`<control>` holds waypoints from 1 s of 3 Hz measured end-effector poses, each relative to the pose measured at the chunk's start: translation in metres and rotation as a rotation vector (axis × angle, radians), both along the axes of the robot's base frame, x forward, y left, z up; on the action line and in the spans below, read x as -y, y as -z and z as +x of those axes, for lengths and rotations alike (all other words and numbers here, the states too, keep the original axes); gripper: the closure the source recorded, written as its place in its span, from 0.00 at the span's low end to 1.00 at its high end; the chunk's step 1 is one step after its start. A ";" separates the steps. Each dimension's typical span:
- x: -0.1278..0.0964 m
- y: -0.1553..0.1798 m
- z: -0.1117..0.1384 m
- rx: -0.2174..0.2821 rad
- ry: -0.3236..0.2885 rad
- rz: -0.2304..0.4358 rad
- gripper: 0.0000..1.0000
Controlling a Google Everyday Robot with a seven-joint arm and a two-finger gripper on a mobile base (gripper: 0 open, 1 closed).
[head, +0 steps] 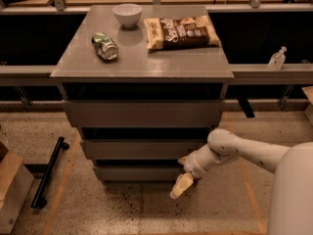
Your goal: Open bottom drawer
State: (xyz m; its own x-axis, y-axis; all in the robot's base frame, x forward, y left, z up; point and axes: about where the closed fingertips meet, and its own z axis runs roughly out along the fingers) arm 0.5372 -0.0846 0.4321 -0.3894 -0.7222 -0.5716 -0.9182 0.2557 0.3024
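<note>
The bottom drawer [137, 173] is the slimmest grey front, lowest of three on the grey cabinet, and it looks closed. My gripper [180, 186] hangs at the end of the white arm, just in front of the drawer's right end and slightly below it, with its cream fingers [182, 184] pointing down toward the floor. The mid-sized drawer front [142, 149] and the tallest drawer front [144, 113] sit above it.
On the cabinet top [142, 62] lie a crushed green can [104, 46], a white bowl [127, 14] and a chip bag [182, 32]. A black bar [49, 173] lies on the floor at left. A cardboard box [12, 190] stands at far left. A bottle [277, 58] sits on the right ledge.
</note>
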 end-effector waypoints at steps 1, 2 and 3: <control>-0.002 0.025 0.000 -0.035 0.007 -0.048 0.00; 0.001 0.053 0.005 -0.067 0.008 -0.071 0.00; 0.012 0.083 0.017 -0.072 0.052 -0.057 0.00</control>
State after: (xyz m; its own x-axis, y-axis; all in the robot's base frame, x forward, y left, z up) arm 0.5544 -0.0970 0.3493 -0.4658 -0.7305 -0.4994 -0.8796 0.3207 0.3513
